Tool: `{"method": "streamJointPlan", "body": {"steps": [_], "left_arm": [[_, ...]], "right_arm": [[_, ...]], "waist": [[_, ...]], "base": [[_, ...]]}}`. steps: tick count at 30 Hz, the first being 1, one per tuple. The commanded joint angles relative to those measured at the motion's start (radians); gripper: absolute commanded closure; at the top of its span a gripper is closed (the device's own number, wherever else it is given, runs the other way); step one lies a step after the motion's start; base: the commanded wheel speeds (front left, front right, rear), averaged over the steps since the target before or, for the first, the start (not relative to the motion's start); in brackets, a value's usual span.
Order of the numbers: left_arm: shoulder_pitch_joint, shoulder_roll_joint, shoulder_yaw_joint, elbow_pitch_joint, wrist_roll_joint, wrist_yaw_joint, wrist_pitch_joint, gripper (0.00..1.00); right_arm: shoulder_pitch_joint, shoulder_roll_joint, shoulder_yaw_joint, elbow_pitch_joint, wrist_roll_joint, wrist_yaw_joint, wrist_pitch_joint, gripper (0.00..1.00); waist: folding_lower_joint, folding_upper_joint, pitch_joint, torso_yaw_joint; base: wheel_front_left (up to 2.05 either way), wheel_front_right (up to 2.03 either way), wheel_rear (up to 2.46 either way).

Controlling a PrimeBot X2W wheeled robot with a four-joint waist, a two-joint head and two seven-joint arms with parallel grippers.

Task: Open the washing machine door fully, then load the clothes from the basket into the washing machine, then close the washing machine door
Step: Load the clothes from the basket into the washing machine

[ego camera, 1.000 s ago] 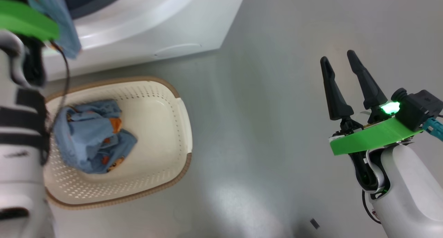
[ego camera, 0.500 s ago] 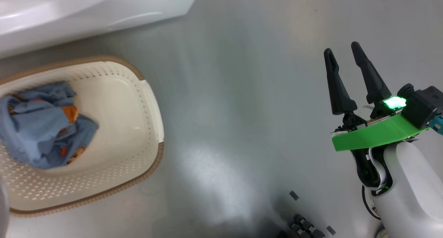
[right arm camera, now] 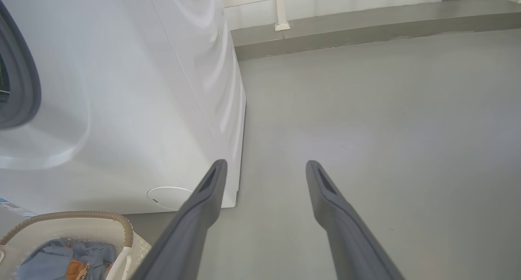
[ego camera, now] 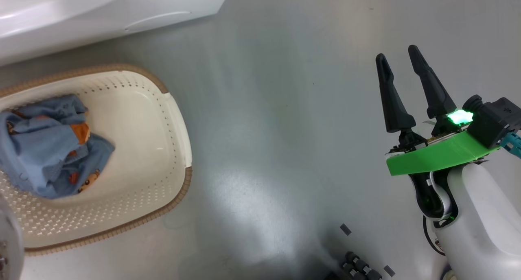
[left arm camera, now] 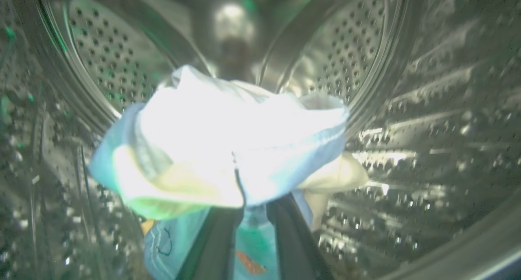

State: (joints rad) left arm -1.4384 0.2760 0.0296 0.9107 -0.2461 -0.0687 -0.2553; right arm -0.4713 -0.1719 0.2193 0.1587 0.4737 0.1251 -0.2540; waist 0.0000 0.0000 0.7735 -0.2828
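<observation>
Cream, blue-trimmed garment is bunching over the left hand's fingertips inside the steel drum of the washing machine, grip impossible to tell; light blue garment is lying in the basket, well left of the spread right hand.

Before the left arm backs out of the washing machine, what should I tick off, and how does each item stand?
1. Left gripper is inside the drum: ok.
2. Cream garment is let go: cannot tell; the picture is blurred and cloth lies over and between the fingers.
3. Right gripper is open and empty, over bare floor: ok.
4. Basket is emptied: not ok; the blue garment lies in it.
</observation>
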Motion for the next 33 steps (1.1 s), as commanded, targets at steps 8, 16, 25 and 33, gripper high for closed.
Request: {"method": "streamJointPlan", "body": {"steps": [8,16,25,33], "left_arm": [[-0.034,0.009,-0.041,0.255,0.018,0.025,0.207,0.00],[-0.025,-0.005,-0.051,0.325,0.004,0.012,0.197,0.00],[0.078,-0.027,-0.052,0.341,-0.021,-0.022,0.037,0.00],[0.185,-0.048,-0.054,0.343,-0.047,-0.044,0.001,0.00]], "right_arm": [[0.022,-0.026,0.025,-0.006,-0.006,0.006,-0.008,0.00],[0.024,-0.031,0.033,0.004,-0.004,0.006,-0.008,0.00],[0.035,-0.044,0.044,0.022,0.005,0.006,-0.008,0.00],[0.051,-0.056,0.066,0.050,0.020,0.006,-0.008,0.00]], "waist": [[0.0000,0.0000,-0.041,0.018],[0.0000,0.0000,-0.094,0.026],[0.0000,0.0000,-0.188,0.055],[0.0000,0.0000,-0.287,0.089]], "base": [[0.00,0.00,0.00],[0.00,0.00,0.00],[0.00,0.00,0.00],[0.00,0.00,0.00]]}}
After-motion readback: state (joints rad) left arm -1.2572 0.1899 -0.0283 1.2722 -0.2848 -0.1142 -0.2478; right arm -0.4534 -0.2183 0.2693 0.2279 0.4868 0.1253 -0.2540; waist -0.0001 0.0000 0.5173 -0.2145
